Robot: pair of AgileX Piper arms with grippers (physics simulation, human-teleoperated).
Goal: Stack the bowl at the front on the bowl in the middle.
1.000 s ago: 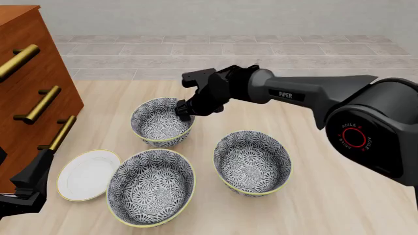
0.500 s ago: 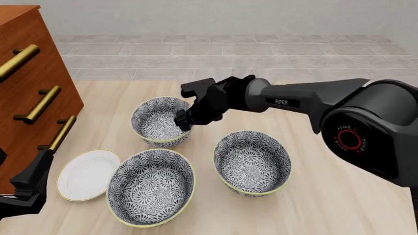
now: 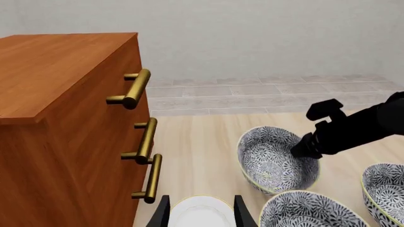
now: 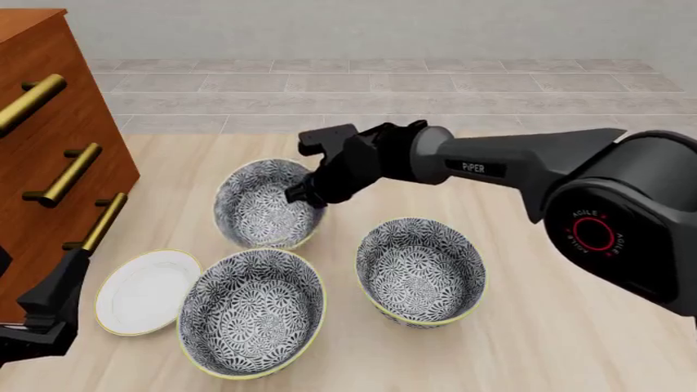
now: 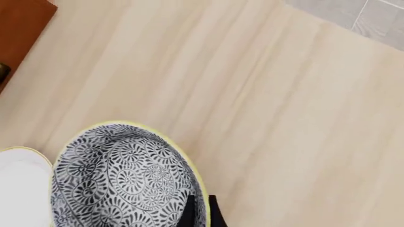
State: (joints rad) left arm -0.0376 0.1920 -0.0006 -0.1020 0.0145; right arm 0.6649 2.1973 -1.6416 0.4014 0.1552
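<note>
Light is bright, even and diffuse in all three views, with no glare or blown highlights. Shadows are faint and soft, only slightly darkening the table (image 4: 544,343) under the bowls. Everything renders sharp edge to edge, without blur or visible distortion.

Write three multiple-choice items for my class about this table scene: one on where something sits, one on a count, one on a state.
1. Where does the white plate lie in the front view?
A. Left of the nearest bowl
B. Behind the far bowl
C. Inside a bowl

2. How many patterned bowls are on the table?
A. Two
B. Three
C. Four

3. What is the right tool doing?
A. Hanging open above the plate
B. Gripping the rim of the far bowl
C. Holding a drawer handle

Answers:
1. A, the plate sits beside the nearest bowl, toward the wooden drawers.
2. B, the third bowl stands to the right.
3. B, its fingers straddle that bowl's rim, and the bowl is tilted.
</note>
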